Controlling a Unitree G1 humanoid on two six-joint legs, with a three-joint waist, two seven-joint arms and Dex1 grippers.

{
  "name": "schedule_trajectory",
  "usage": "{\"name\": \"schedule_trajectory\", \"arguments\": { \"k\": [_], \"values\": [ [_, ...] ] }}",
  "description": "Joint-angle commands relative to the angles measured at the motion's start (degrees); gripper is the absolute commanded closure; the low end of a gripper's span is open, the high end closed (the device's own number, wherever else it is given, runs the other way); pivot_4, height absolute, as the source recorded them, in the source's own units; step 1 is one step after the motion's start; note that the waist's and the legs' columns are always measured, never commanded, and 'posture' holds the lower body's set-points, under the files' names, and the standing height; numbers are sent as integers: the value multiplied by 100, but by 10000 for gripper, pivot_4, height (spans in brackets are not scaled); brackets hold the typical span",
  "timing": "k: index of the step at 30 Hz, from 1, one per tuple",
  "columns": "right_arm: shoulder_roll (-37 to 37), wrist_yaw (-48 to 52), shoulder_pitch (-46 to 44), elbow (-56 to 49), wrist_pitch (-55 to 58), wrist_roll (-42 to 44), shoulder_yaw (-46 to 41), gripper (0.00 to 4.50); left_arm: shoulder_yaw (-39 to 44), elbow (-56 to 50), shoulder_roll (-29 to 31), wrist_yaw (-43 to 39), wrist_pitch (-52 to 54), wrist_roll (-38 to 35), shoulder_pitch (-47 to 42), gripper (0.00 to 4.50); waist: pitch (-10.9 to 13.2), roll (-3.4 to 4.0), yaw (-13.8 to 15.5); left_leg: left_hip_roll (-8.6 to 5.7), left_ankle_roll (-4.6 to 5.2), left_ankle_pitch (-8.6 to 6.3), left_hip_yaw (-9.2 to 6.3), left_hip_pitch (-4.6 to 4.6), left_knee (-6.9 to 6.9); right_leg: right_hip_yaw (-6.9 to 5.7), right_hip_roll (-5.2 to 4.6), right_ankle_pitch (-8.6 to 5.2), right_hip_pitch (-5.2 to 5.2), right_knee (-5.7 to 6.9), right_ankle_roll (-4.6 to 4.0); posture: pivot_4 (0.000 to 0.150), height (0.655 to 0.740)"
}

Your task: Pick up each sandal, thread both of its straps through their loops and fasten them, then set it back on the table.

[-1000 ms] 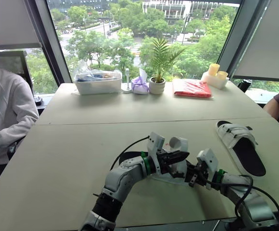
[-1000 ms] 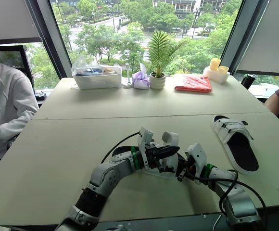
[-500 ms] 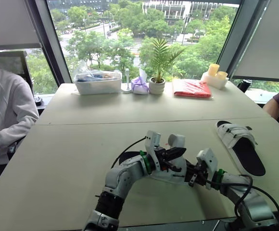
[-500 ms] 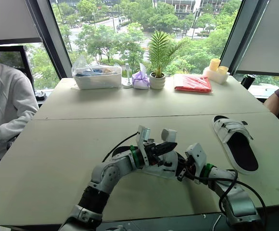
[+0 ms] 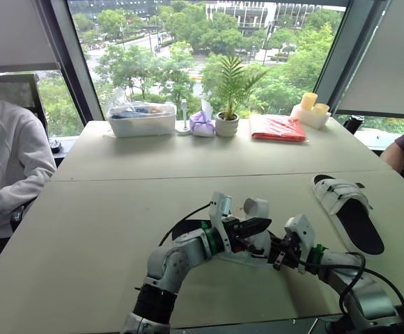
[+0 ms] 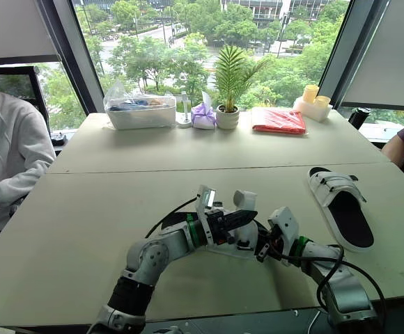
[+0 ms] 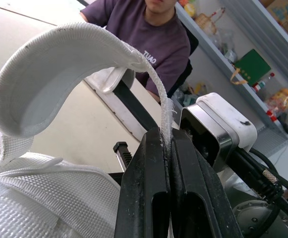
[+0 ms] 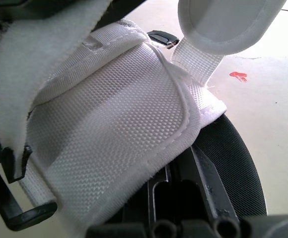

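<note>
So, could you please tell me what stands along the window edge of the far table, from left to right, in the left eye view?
Clear plastic tub → purple tied pouch → green palm plant in a white pot → flat red packet → yellow-topped white containers.

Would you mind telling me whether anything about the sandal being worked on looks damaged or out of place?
The strap pinched in the left tool has loose, fraying threads along its edge, and it curls up unfastened. A small red mark also stains the table beside the sandal.

Beige table [image 5: 83, 209] before daylit windows [image 5: 188, 42]
</note>
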Motion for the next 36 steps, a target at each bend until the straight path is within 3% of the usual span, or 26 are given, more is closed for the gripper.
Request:
{"name": "schedule_trajectory", "arguments": {
  "k": [1,15,36],
  "values": [
    [41,81,200,407,210,-173,376,45000,-202,-47,-63,-9,-44,67,38,44462,-2,0,0,0,0,0,0,0,0,0,0,0,0,0,0,1500,7388],
    [79,55,192,439,194,-179,362,45000,-777,-18,191,-360,-393,601,1,44462,-35,-4,0,0,0,-1,0,9,0,1,-1,0,2,-1,-1,1500,7388],
    [27,139,94,492,192,-213,379,45000,-389,97,-120,-331,-43,185,123,44462,-36,-5,-2,0,1,-1,0,10,3,1,-1,0,5,0,-1,1500,7388]
  ]
}}
